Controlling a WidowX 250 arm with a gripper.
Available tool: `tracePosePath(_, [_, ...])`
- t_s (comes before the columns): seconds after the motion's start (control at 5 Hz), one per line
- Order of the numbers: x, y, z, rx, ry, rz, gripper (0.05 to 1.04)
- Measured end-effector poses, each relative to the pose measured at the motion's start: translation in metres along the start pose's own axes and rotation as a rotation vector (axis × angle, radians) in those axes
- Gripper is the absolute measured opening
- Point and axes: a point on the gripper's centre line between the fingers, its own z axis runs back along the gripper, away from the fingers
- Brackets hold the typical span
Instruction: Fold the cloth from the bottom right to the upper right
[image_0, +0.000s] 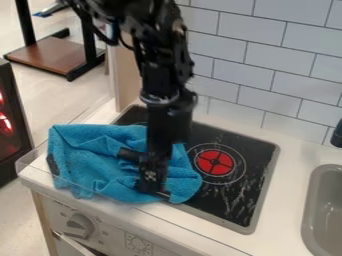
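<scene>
Cloth (93, 162): rumpled; upper-right fold apparently not yet made
Gripper (153, 191): placed at lower right; clenched or released, cannot be told

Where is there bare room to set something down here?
The white countertop is free between the cooktop and the sink. The cooktop's own right side, beyond the red burner, is also bare. It is crowded on the left, where the bunched blue cloth lies with the black arm over it.
</scene>
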Motion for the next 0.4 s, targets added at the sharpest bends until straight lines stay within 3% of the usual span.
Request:
tracePosePath(0.2, [0.002,-0.002,-0.015,-0.041,-0.004,-0.004,0.999])
tracePosePath(0.4, [-0.003,-0.002,-0.031,-0.060,0.035,-0.005,0.999])
